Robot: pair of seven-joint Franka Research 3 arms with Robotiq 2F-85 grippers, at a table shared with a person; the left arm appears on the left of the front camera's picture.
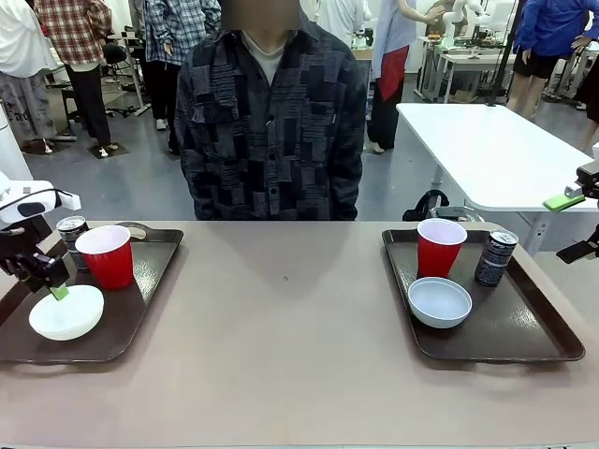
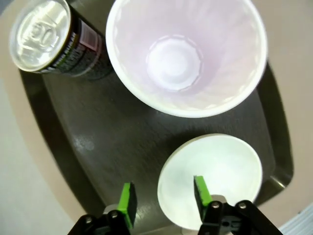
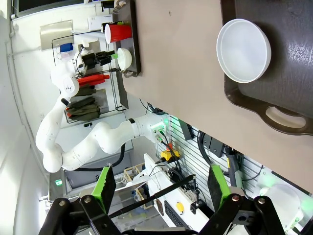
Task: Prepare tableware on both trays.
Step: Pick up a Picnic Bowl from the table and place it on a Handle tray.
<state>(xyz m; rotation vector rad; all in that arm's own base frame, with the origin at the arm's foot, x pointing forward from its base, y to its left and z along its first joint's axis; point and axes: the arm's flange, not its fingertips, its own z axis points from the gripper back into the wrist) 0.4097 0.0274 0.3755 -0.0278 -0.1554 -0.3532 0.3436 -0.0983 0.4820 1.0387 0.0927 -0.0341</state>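
Left tray sits at the table's left edge and carries a red cup, a dark can just behind and left of that cup, and a white bowl near the tray's near end.

Left claw hangs at the bowl's far rim. In the left wrist view the left claw is released: green pads apart, one over bare tray, the other over the bowl, nothing between them. Cup and can sit beyond the bowl, upright, close together.

Right tray sits at the table's right edge, holding a second red cup, a second can just right of it, and a second white bowl in front of the cup, nearly touching it.

Right claw is off the right edge of the table, clear of the tray. In the right wrist view the right claw is spread wide and empty; second bowl and a tray handle are well ahead of it.

A person stands at the far edge, hands out of sight.
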